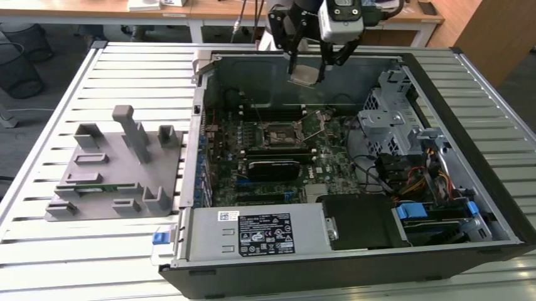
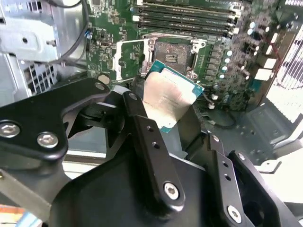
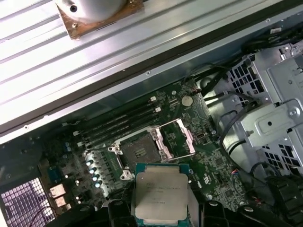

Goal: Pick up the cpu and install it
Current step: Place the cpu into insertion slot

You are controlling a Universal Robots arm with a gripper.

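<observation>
my pincer (image 1: 314, 68) is pinching the cpu (image 1: 304, 74) by two opposite edges, silvery top toward both wrist cameras. it hangs in the air above the open computer case (image 1: 335, 277), well apart from the socket (image 1: 280, 133). the socket lies bare, and its hinged load frame (image 3: 179, 138) is flipped open just beside it. i judge this step wants the chip level and square to the socket, with corners matched and no sliding across the contacts. the memory slots (image 3: 120, 124) run just beside the socket. the metal drive cage (image 3: 270, 118) and cables (image 1: 406, 175) sit farther from it. the raised frame looks like the nearest snag.
</observation>
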